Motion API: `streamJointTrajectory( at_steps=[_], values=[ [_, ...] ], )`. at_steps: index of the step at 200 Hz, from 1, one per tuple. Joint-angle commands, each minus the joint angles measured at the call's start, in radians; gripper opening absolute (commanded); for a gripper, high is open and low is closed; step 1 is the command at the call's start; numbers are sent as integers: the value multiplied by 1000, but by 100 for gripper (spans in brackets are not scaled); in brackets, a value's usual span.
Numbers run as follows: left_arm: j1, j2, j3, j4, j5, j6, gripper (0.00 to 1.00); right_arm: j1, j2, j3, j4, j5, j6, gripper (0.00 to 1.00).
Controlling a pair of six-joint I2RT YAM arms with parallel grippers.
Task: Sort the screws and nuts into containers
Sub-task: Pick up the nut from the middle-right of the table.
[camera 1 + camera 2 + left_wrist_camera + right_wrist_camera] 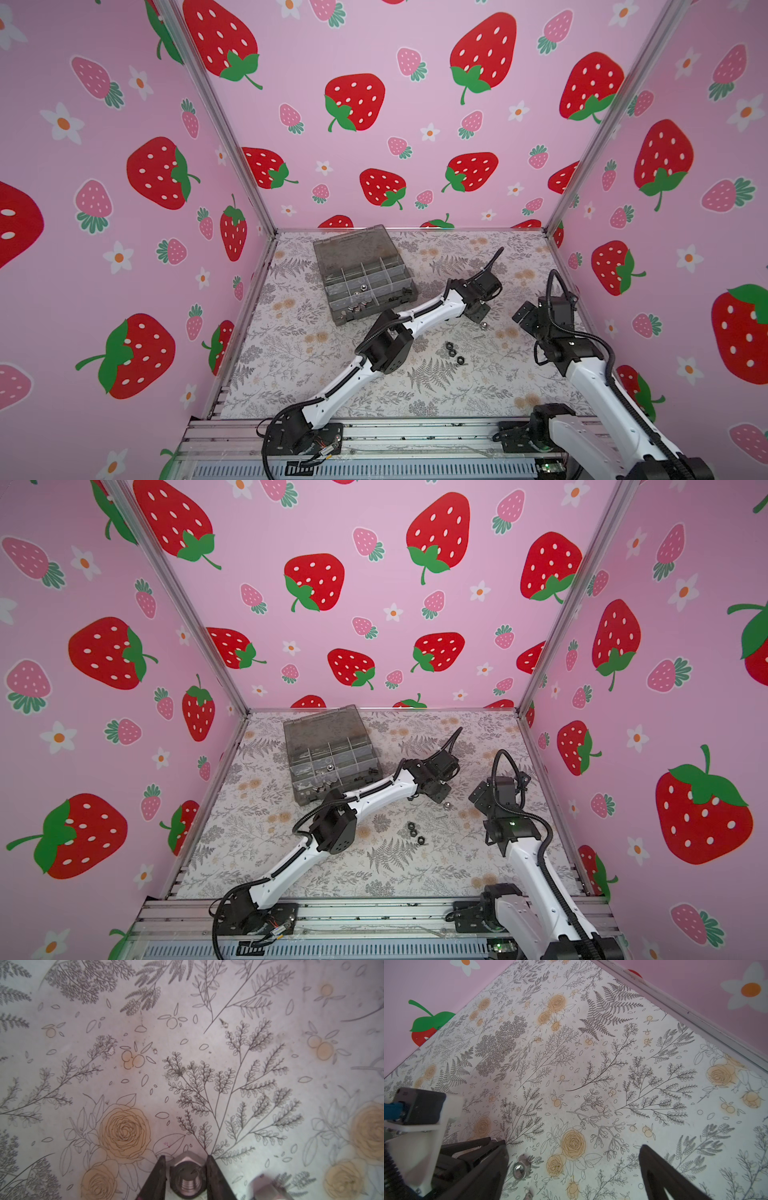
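– Left claw [185,1156] clamped on a silver cap nut [187,1176], one finger [158,1178] flat against each side, threaded hole toward the wrist cam. Lifted or on the mat, can't tell.
– Right claw [574,1146]?
– Spread wide, nothing in it.
– Surface, front to back?
– Aluminium rail [415,434] at the front edge carries both bases. Past it, white mat [291,374] printed with grey ferns and yellow roses. Three black hex nuts [453,353] bunched mid-mat. Farther on, a tiny silver screw [478,336], then a loose silver nut [483,325] just beside the left claw. Organiser box [332,301] sits far left, lid [353,249] tipped back open. Silver pieces in the near compartments; dark bits at its right end, too small to identify.
– Room?
– Pink walls [415,104] on three sides, strawberries and daisies, aluminium posts [223,124] in the far corners.
– Arms?
– Left arm [424,309] runs diagonally from front left, elbow up, past the box's near corner, wrist pitched down at the mat. Right arm [590,382] rises along the right wall, wrist bent in toward the left claw. Claws near, apart.
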Motion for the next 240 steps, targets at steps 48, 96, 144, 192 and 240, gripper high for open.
streamJointTrajectory(
  at_steps=[48,96,144,192,240],
  values=[
    [1,23,-43,-148,-61,27,22,-5,10,-1,14,0,18,100],
    [5,1,-83,-205,-73,26,16,-6,11,7,13,1,16,100],
    [5,-24,-138,-295,-13,56,18,-5,10,6,8,2,15,100],
    [-5,-141,-287,-298,29,78,18,-6,7,4,7,0,19,100],
    [-10,-139,-299,-305,41,77,25,-5,4,1,5,1,20,100]
  ],
)
